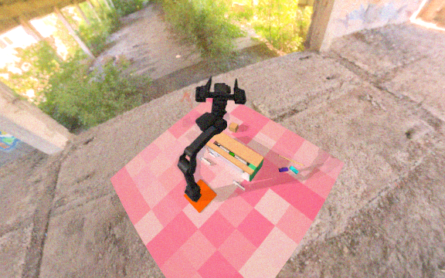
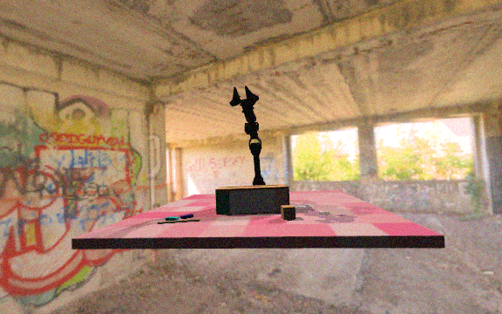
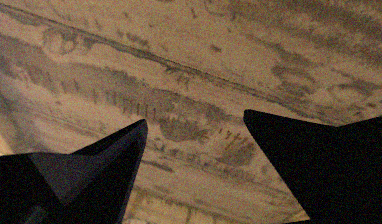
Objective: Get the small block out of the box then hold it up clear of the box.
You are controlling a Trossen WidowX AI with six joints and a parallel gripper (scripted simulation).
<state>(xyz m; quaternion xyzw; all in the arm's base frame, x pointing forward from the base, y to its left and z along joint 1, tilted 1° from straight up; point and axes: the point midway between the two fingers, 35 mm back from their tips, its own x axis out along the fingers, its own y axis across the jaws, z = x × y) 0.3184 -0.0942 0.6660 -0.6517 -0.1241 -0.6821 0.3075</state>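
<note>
Gripper: raised high above box, fingers wide apart, holding nothing. Green block: on shelf inside box. Tan cube: beside box's far end.

Gripper up high, fingers spread wide, nothing between them, only ceiling in the wrist view. Open air all around it. Box sits just beside the arm's base plate; its solid tan top blocks entry from above. Small brown cube near one end of the box. Purple piece, teal piece and thin stick lie off the other end.
</note>
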